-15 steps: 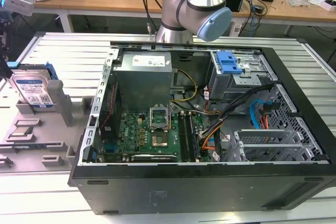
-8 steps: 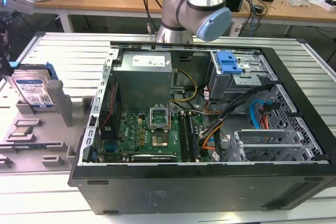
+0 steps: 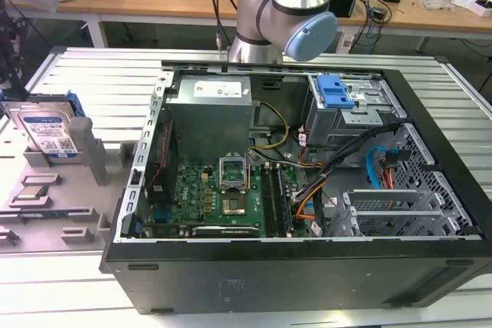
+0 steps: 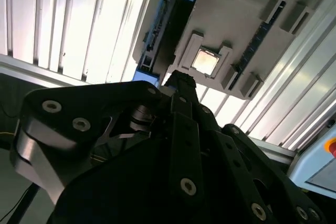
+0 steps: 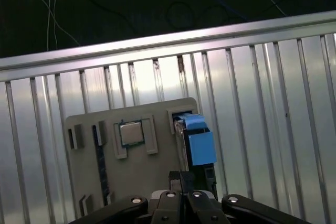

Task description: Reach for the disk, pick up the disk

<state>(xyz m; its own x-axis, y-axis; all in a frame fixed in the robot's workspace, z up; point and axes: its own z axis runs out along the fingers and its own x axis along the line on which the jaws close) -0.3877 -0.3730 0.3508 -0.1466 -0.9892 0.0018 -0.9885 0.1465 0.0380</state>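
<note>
**Disk** [image 3: 48, 132]: flat rect. metal drive with a silver face. A white-and-blue label w/ barcode covers most of the face; the print is too small to tell. A blue plastic bracket runs along its edges. It stands upright on edge in a slot of the holder [image 5: 142, 177], at the exterior view's left, well apart from the PC case [image 3: 307, 274]. In both wrist views it is seen edge-on, as a thin dark body w/ a matte blue bracket tab at the end.

**Gripper** [image 4: 178, 85]: black, matte, w/ bolted link plates and round screw heads. It hangs over the holder, nearest the disk and apart from it. Open/closed state: cannot tell.

**Holder:** grey plastic plate w/ raised ribs and pockets. One square pocket beside the disk holds the chip [image 5: 131, 132], small, square, w/ a shiny silver top. A narrow dark strip sits in a slot further along.

**Table** [image 5: 262, 119]: ribbed aluminium profile w/ long parallel grooves and a bright reflective finish. The holder lies flat on it.

**PC case:** black sheet-metal tower on its side, panel off. Inside are a green board, a grey perforated cage, orange and black cables, and a blue plastic caddy [image 3: 334, 91] in the bay.

**Arm** [image 3: 288, 13]: silver tube w/ a light-blue joint cap, behind the case.
</note>
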